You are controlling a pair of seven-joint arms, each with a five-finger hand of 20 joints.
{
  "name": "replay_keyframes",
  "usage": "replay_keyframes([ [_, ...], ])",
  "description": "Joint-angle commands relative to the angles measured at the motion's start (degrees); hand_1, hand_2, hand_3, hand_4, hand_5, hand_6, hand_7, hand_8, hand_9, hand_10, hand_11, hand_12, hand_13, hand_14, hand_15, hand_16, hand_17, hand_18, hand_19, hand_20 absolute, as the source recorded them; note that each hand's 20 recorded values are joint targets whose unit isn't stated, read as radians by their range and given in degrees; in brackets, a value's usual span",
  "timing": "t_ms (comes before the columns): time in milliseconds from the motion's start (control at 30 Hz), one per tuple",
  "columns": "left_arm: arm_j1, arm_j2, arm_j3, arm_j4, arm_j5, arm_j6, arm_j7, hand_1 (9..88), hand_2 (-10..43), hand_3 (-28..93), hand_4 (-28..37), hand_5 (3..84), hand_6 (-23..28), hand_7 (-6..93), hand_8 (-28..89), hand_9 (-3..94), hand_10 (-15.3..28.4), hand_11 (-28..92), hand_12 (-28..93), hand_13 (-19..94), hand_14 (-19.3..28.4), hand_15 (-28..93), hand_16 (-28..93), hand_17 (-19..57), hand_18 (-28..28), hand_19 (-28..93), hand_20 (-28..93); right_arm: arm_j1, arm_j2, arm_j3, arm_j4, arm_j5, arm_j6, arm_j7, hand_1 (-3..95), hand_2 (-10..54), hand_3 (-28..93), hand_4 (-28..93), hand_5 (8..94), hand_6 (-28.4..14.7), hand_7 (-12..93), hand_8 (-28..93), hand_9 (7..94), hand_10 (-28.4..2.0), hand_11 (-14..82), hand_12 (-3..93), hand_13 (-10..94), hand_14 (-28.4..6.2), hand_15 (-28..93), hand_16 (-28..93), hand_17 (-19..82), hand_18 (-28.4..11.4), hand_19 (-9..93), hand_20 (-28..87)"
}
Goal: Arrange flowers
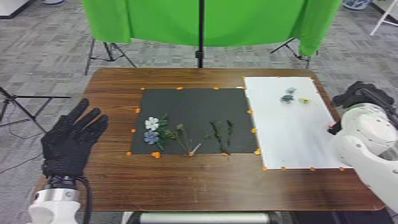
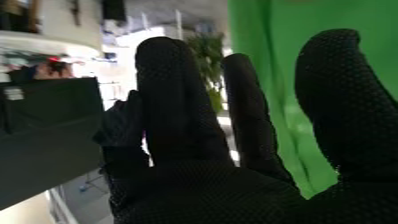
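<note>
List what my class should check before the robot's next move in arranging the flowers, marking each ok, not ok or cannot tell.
1. White flower and darker blue flower lying on the black sheet: ok.
2. Left hand open and out of the way, left of the black sheet: ok.
3. Right hand open and empty, ready to pick: ok.
4. Right hand above the stems on the black sheet: not ok; it is by the right edge of the white sheet.
5. Small yellow flower fastened to the white sheet: cannot tell.
</note>
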Motion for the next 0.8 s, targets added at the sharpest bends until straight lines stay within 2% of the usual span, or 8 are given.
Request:
replay_keyframes([
  [33, 0.4, -0.26, 0.39, 0.12, 0.15, -0.12, -0.26, 21.9, 6.4, 81, -27.5, 38.1, 9.0, 10.0, -9, 32.6, 18.8, 23, 10, 23, 25.9, 45, -8, -10.8, 24.5, 51, 14, -5.6, -1.8, 3.0, 3.0, 6.3, -4.6, -2.2, 34.0, -9.5, 76, -28, 48.2, -0.7, 14, -12, 57.7, -23.2, 21.5, 13.1, 49, -19.2, 75, 6, 18, -26.7, 89, 53],
  [200, 0.6, 0.58, 0.99, 0.12, -0.6, 0.34, 1.0, 22.1, 6.3, 81, -27.5, 38.1, 9.0, 10.0, -9, 32.8, 18.8, 23, 10, 23, 25.9, 45, -8, -10.7, 24.4, 51, 14, -2.6, -2.1, -2.6, 5.4, 4.0, -2.3, -1.3, 37.2, -9.5, 75, -28, 54.7, 1.6, 16, -13, 62.1, -20.9, 22.4, 12.9, 52, -16.9, 75, 6, 20, -26.3, 88, 55],
  [333, 0.6, 0.5, 1.15, 0.15, -0.71, 0.4, 1.13, 22.1, 6.3, 81, -27.3, 38.1, 9.0, 9.9, -9, 32.8, 18.8, 23, 10, 23, 25.9, 45, -8, -10.7, 24.4, 51, 14, 1.1, -0.1, -11.9, 8.0, -2.9, 6.5, -2.0, 42.4, -9.5, 75, -28, 65.4, 3.8, 16, -13, 69.3, -16.5, 23.8, 13.4, 59, -12.5, 73, 8, 23, -25.5, 89, 54],
  [367, 0.4, 0.36, 1.22, 0.25, -0.55, 0.24, 0.79, 22.1, 6.3, 81, -27.4, 38.2, 9.0, 9.9, -9, 32.8, 18.8, 23, 10, 23, 25.9, 45, -8, -10.7, 24.4, 51, 14, 0.8, 0.0, -12.3, 8.0, -4.2, 7.7, -1.8, 45.7, -9.5, 71, -28, 70.2, 4.0, 16, -9, 72.0, -14.7, 24.3, 13.8, 62, -11.1, 73, 9, 25, -25.0, 90, 53],
  [433, 0.2, 0.52, 1.41, 0.31, -0.62, 0.18, 1.19, 22.1, 6.3, 81, -27.4, 38.2, 9.1, 9.9, -9, 32.8, 18.9, 23, 10, 23, 26.0, 45, -8, -10.7, 24.4, 51, 14, 2.1, 0.5, -15.1, 8.5, -6.5, 10.6, -1.5, 53.2, -9.5, 60, -28, 79.3, 4.6, 14, -2, 77.9, -11.6, 23.2, 16.9, 66, -8.9, 72, 12, 27, -23.9, 92, 51],
  [567, 0.7, 0.88, 1.56, 0.22, -1.02, 0.57, 2.04, 22.1, 6.4, 80, -27.4, 38.2, 9.1, 9.9, -9, 32.9, 18.9, 23, 10, 23, 25.9, 45, -8, -10.7, 24.3, 51, 14, 3.6, 1.1, -18.2, 9.2, -10.2, 13.9, -2.3, 57.5, -9.5, 58, -28, 88.0, 5.1, 14, 0, 88.2, -8.5, 16.0, 27.2, 71, -7.0, 73, 15, 29, -22.7, 93, 51],
  [733, 0.8, 0.95, 1.53, 0.32, -0.97, 0.44, 2.26, 22.1, 6.4, 80, -27.3, 38.3, 9.1, 9.9, -9, 32.9, 18.9, 23, 10, 23, 25.9, 45, -8, -10.7, 24.3, 51, 14, 3.3, 1.8, -17.8, 7.5, -11.7, 13.9, -0.5, 57.3, -9.5, 60, -28, 89.9, 5.1, 14, 1, 91.8, -7.1, 15.0, 30.9, 73, -6.4, 74, 16, 30, -22.3, 93, 53],
  [800, 0.3, 0.75, 1.55, 0.47, -0.89, 0.28, 1.92, 22.1, 6.4, 80, -27.2, 38.3, 9.1, 9.9, -9, 32.9, 18.9, 23, 10, 23, 25.9, 45, -8, -10.8, 24.3, 51, 14, 1.9, 2.1, -15.4, 5.7, -10.2, 12.9, -0.7, 53.4, -9.5, 65, -28, 85.5, 3.8, 15, 1, 88.9, -7.6, 15.9, 30.6, 70, -7.2, 75, 16, 29, -22.5, 93, 53],
])
